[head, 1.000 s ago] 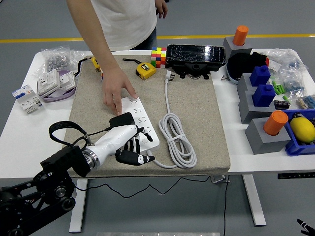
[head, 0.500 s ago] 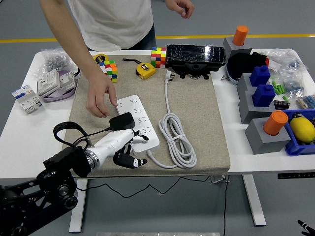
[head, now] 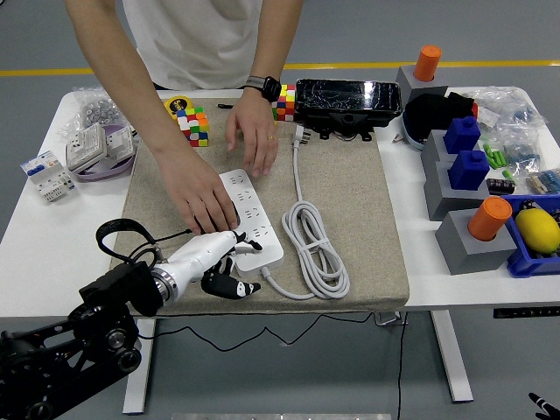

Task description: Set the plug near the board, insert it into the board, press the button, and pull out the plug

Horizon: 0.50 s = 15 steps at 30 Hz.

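While a person's hand (head: 206, 199) covers the board (head: 249, 219), the left hand (head: 226, 267), fingers curled and empty, waits; insertion needs clearance.

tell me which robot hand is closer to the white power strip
Left. The left hand sits at the near end of the white power strip, beside a person's hand resting on it. The right hand is barely in view.

White power strip (head: 251, 213) and coiled white cable (head: 317, 247) on a tan mat (head: 350, 201) — orange cylinders (head: 488, 217), blue blocks (head: 468, 169).
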{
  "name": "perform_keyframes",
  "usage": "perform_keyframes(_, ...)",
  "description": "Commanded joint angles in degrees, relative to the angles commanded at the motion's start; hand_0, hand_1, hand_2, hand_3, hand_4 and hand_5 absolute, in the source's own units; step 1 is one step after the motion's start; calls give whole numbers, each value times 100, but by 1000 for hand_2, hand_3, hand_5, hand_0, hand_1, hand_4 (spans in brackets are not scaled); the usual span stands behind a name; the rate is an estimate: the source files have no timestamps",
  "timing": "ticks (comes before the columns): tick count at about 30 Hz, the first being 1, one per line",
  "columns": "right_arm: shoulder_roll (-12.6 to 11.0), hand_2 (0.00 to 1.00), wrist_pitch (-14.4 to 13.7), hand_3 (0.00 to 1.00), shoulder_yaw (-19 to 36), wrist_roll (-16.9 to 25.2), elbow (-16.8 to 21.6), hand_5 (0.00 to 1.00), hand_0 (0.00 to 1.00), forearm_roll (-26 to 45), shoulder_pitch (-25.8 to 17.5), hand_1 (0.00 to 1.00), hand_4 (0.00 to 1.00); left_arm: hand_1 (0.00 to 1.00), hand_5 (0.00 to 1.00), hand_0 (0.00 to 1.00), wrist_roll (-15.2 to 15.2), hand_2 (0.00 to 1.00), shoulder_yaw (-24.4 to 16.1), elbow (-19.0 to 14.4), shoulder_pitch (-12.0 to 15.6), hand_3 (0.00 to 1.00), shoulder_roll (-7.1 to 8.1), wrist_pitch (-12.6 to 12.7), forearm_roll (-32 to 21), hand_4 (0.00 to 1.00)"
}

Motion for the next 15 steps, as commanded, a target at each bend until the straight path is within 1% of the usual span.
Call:
perform_keyframes(5,4,676,1,603,3,0,2,493,570,-2,-1,663,971,77,284,72,97,143,23,71,-11,782,-15,-70,8,805)
perform_keyframes(6,4,676,0,603,4,1,3,493,570,-3,-1,663,972,77,287,72,114,144,28,82,-9,765,-17,-84,13,803)
perform_keyframes(8,1,676,-2,603,5,1,4,493,570,-6,-1,663,972,77,287,72,178,144,36,101,-2,765,-23,-130,19,803)
perform_keyframes(15,5,676,-3,603,17,1,2,494,570,-7,3,665,971,76,288,72,263,143,48,90,-13,760,-25,-209,13,804)
